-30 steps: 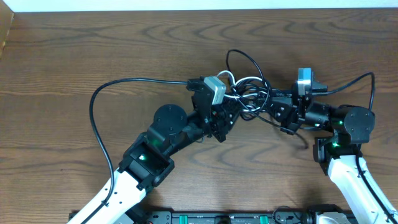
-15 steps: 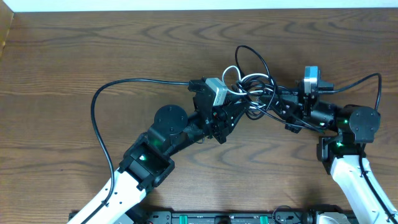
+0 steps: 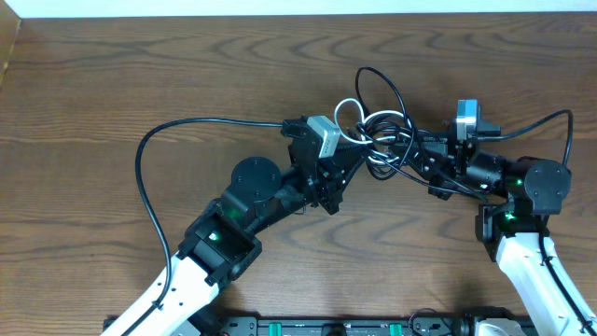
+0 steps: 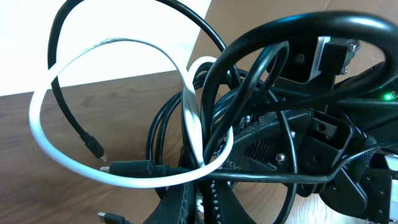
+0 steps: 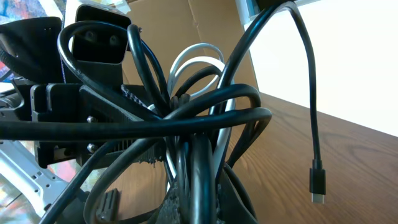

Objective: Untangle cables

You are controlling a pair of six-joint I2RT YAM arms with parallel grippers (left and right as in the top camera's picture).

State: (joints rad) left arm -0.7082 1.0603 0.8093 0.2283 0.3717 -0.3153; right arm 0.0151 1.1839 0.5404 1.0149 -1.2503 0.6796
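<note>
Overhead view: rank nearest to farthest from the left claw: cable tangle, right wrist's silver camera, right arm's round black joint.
From the left claw:
1. tangle of thin black and white cables, right at it.
2. silver wrist camera, farther right.
3. round black joint, far right.

**COLOUR IDENTIFICATION**

The cables (image 5: pixel 317 177) are glossy black, apart from one white cable (image 4: pixel 38 127). The table (image 3: pixel 112 75) is dark brown with a wavy wood-grain pattern. The left arm (image 3: pixel 254 179) and right arm (image 3: pixel 539 185) are black with white lower links, and each carries a green indicator light.
</note>
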